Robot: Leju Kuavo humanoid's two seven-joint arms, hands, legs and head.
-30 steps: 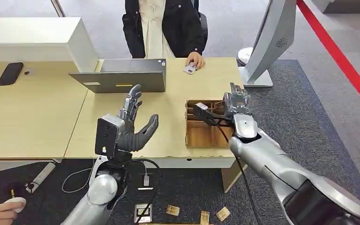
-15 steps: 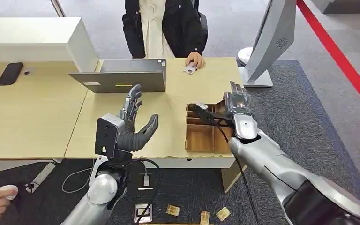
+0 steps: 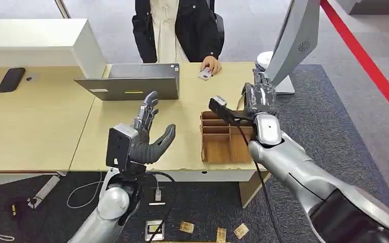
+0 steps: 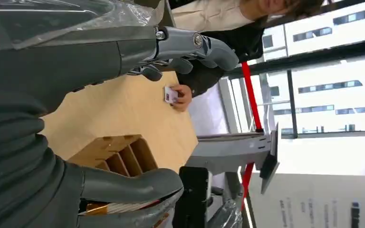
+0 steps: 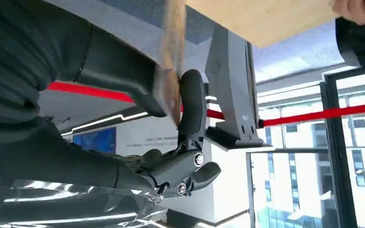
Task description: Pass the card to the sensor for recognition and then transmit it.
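Right hand [image 3: 261,97]: raised above the far edge of the tray [image 3: 208,152], near the foot of the sensor [image 3: 294,38]; thumb and a finger pinch a thin card [image 5: 173,61], seen edge-on and blurred in the right wrist view, probably brown. The head view shows the back of this hand, with the card's thin edge showing at its left.

Left hand [image 3: 144,135]: held up over the table [image 3: 40,131], palm turned toward the tray, fingers spread, thumb out, nothing in it.

Tray: brown, with dividers, at the table's near right edge, between the two hands.

Sensor: grey upright panel on a flat base, at the table's far right corner, just beyond the right hand.

Laptop [image 3: 131,83]: grey, lying on the table beyond the left hand.

Person [image 3: 177,28]: dark jacket over a pale top, at the far side of the table; one hand rests on a small white item [image 3: 205,75] on the tabletop.

Phone [image 3: 11,79]: black, flat on the table's far left.

Floor: several small brown cards [image 3: 218,232] beneath the table's near edge
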